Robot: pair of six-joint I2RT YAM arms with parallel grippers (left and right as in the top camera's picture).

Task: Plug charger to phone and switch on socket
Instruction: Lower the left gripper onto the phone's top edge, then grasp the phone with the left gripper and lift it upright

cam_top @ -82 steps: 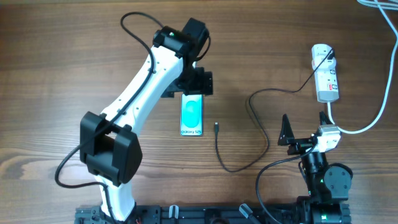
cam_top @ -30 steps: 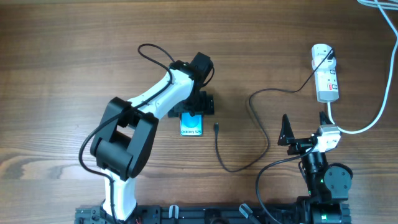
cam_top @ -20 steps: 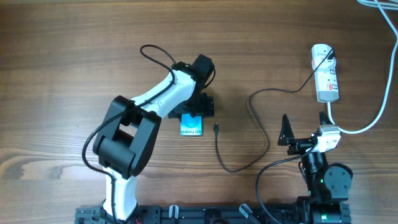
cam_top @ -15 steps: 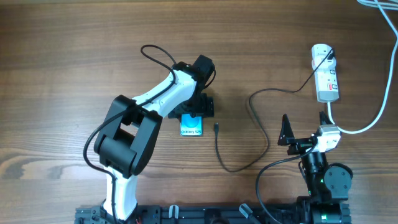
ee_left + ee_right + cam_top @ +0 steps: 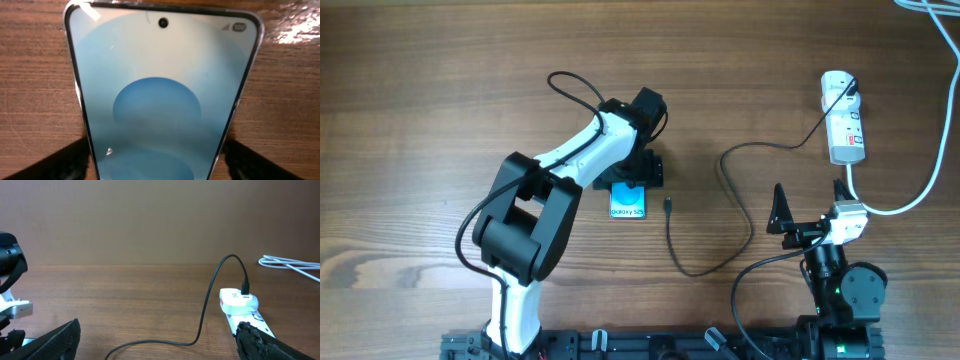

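From overhead, the phone point(image 5: 628, 206) lies flat on the wooden surface point(image 5: 440, 80), its lettered end toward the robot's base and its far half under the left gripper point(image 5: 631, 184). The charger point(image 5: 669, 232) trails from the socket point(image 5: 843, 125) at the far right in a loose loop. Its plug tip point(image 5: 668, 204) rests just beside the phone's right edge, apart from it. In the left wrist view the phone point(image 5: 157, 100) fills the frame. The fingers point(image 5: 55, 162) stand wide astride its long edges, and I cannot tell whether they already press on them or sit just off. The phone looks rigid, slim and glass-smooth, so a pinch on the side rails should hold better than anything on the screen. In the right wrist view the right gripper point(image 5: 157, 332) hangs with its jaws wide apart and nothing between them, and the socket point(image 5: 240, 302) lies ahead to its right. The cable is probably limp and light, so the stiff plug body behind the tip is the place to take it. The small strip may slide when its switch is pushed.
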